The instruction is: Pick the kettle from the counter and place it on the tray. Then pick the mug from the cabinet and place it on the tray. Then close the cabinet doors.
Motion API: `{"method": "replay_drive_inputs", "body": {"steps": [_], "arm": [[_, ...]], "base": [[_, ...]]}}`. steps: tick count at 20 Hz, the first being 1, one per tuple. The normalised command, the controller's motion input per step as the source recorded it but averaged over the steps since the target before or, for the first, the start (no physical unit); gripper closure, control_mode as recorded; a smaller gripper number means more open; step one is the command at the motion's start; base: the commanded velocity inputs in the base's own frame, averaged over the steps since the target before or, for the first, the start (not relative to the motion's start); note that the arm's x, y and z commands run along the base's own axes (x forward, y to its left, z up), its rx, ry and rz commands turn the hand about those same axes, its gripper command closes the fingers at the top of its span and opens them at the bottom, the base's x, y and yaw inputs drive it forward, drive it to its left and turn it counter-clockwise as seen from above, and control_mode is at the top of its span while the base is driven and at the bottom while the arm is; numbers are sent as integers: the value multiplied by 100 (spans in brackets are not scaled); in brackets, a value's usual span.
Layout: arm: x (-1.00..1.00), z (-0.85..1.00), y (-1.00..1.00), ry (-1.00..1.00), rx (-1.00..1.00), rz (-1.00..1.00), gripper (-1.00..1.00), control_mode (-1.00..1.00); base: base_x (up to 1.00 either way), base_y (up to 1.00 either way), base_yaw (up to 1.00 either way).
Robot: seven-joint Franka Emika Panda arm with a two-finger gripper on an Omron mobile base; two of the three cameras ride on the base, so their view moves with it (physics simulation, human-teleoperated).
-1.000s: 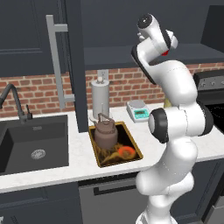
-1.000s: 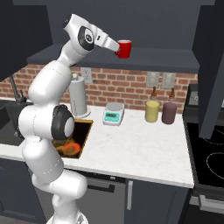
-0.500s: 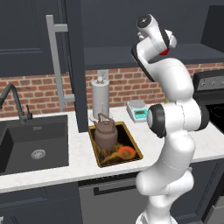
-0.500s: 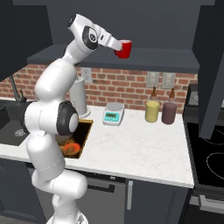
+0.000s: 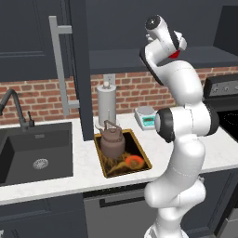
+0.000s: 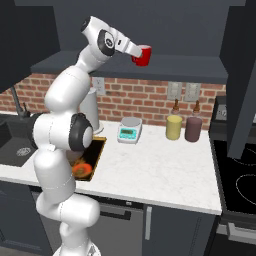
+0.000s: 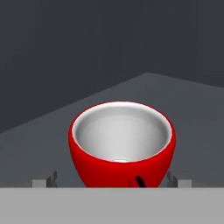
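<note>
The red mug [image 7: 122, 144] with its white inside stands on the shelf of the dark upper cabinet [image 6: 180, 67]. My gripper [image 7: 111, 180] is raised to that shelf, open, one fingertip [image 7: 43, 181] on each side of the mug without pressing it. From the side, the mug [image 6: 142, 55] sits at the end of my gripper [image 6: 138, 53], and a red sliver of the mug [image 5: 174, 54] peeks from behind my hand. The squat brownish kettle [image 5: 112, 142] stands upright on the flame-patterned tray [image 5: 148, 161] on the white counter [image 5: 83, 176]. The cabinet door [image 5: 28, 42] with its silver bar handle hangs open.
A dark sink [image 5: 37, 153] with a faucet [image 5: 14, 107] lies left of the tray. Behind the tray stands a tall silver-white cylinder [image 5: 106, 104], with a small scale [image 5: 146, 116] beside it. A yellow bottle [image 6: 174, 127] and a purple one [image 6: 192, 129] stand by the wall; a stove [image 6: 240, 175] is at the right.
My arm has eased a little further toward the mug, its elbow shifting slightly. The mug, kettle and tray stay put, and the jaws remain wide.
</note>
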Motion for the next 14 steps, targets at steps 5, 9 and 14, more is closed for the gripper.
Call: {"method": "replay_drive_inputs", "body": {"steps": [5,9,14], "arm": [[4,-2,-4,0,0,-1,-100,-100],[0,-8,-6,0,0,-2,100,-100],[0,-11,-20,0,0,-2,100,-100]], "base": [[0,0,0],[0,0,0],[0,0,0]]}}
